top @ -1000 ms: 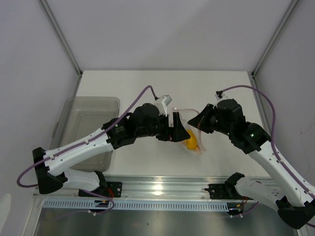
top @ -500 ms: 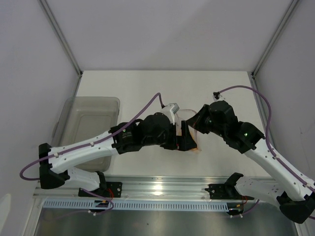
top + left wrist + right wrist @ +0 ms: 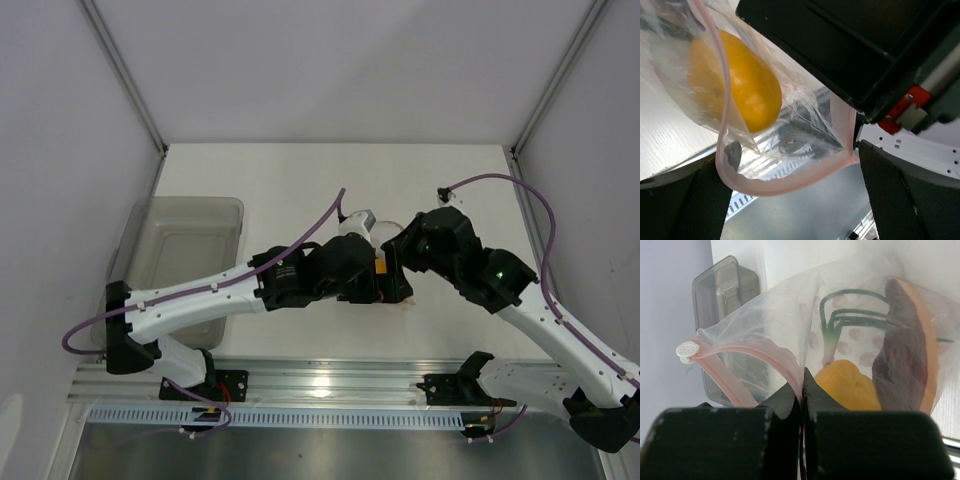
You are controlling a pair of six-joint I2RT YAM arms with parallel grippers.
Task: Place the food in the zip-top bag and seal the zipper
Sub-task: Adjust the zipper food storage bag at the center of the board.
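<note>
Zipper, thin pinkish-red strip (image 3: 785,186), crosses your wide-open left gripper (image 3: 795,205)

Your right gripper (image 3: 802,405) is clamped on it. It bends from 11 down and round to 4 o'clock between the left fingers (image 3: 685,200), the nearer arm. Round yellow toy fruit (image 3: 735,85) sits inside the clear crinkly bag (image 3: 805,115).

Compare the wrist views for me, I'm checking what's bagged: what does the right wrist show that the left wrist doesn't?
Only the right wrist: the green stems and the dark red-orange piece inside the bag, the grey bin behind it, and the right gripper shut on the zipper. Only the left wrist: the left gripper open, straddling the bag's open zipper edge without touching it. Both: the clear bag, its pink zipper and the yellow fruit inside.
</note>
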